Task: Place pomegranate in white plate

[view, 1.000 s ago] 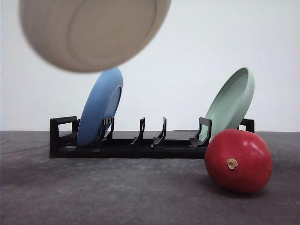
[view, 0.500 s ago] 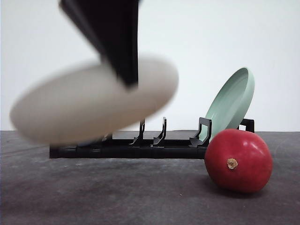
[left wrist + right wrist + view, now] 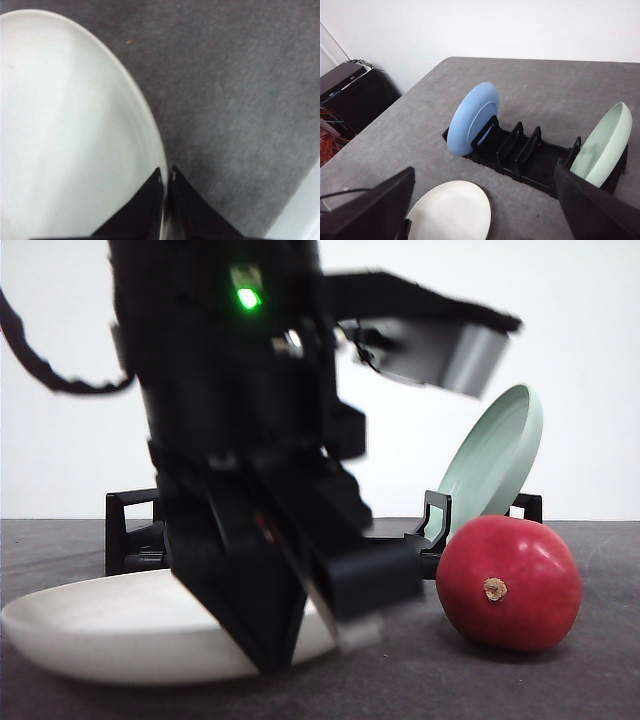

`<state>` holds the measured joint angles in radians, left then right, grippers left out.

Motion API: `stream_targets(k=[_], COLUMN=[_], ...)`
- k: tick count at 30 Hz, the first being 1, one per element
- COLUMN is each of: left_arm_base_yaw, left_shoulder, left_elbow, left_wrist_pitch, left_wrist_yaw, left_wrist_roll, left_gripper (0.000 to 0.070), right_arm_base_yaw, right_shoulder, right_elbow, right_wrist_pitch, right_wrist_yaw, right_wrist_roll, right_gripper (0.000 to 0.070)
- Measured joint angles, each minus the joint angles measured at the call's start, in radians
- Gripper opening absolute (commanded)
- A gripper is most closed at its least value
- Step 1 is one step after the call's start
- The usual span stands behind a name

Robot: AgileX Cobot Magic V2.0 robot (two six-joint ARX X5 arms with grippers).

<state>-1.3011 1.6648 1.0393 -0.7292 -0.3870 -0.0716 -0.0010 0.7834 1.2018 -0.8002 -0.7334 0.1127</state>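
Observation:
The pomegranate [image 3: 509, 585], glossy red with a tan calyx nub facing me, rests on the grey table at the right, in front of the rack's right end. The white plate [image 3: 100, 625] lies low at the table's front left, nearly flat. My left gripper [image 3: 295, 640] is shut on its right rim; in the left wrist view the fingertips [image 3: 159, 179] pinch the white plate [image 3: 65, 140] at its edge. The right gripper [image 3: 484, 172] hovers high above the table, open, with nothing between its fingers. From there the white plate [image 3: 452, 210] shows below, in front of the rack.
A black dish rack [image 3: 520, 155] stands behind, holding a blue plate [image 3: 472, 117] at its left end and a pale green plate [image 3: 495, 460] leaning at its right end, just behind the pomegranate. Dark equipment [image 3: 350, 95] sits beyond the table's left edge.
The left arm has come down with the white plate, from high in the front view to the table surface at the front left. The pomegranate has stayed put.

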Motion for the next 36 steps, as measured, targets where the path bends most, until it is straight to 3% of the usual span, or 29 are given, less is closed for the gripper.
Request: stream_targets(k=[2, 3, 8, 10, 13, 21, 31, 36], left_arm_base_yaw=[-0.002, -0.002, 0.003, 0.006, 0.008, 0.008, 0.008, 0.008], left_shoulder=[0.012, 0.014, 0.011, 0.001, -0.037, -0.233, -0.539, -0.683], left_elbow=[0.000, -0.001, -0.001, -0.001, -0.001, -0.001, -0.001, -0.001], left_wrist_pitch=[0.000, 0.000, 0.001, 0.000, 0.000, -0.029, -0.149, -0.182], left_wrist_yaw=[0.000, 0.000, 0.000, 0.000, 0.000, 0.000, 0.012, 0.075], left_wrist_roll=[-0.004, -0.008, -0.052, -0.068, -0.096, -0.164, -0.245, -0.254], left_gripper=[0.0014, 0.0058, 0.0443, 0.0534, 0.0599, 0.0608, 0.0606, 0.0603], right_arm_base_yaw=[0.000, 0.000, 0.000, 0.000, 0.000, 0.003, 0.067, 0.131], right_shoulder=[0.000, 0.000, 0.000, 0.000, 0.000, 0.000, 0.074, 0.149], right_elbow=[0.000, 0.000, 0.000, 0.000, 0.000, 0.000, 0.000, 0.000], right_wrist_pitch=[-0.001, -0.002, -0.012, -0.014, -0.020, -0.030, -0.181, -0.280], right_wrist_yaw=[0.000, 0.000, 0.000, 0.000, 0.000, 0.000, 0.003, 0.079], right_wrist_roll=[0.000, 0.000, 0.000, 0.000, 0.000, 0.000, 0.036, 0.051], right_gripper=[0.0562, 0.0562, 0.0563, 0.0563, 0.0563, 0.0563, 0.0563, 0.0563])
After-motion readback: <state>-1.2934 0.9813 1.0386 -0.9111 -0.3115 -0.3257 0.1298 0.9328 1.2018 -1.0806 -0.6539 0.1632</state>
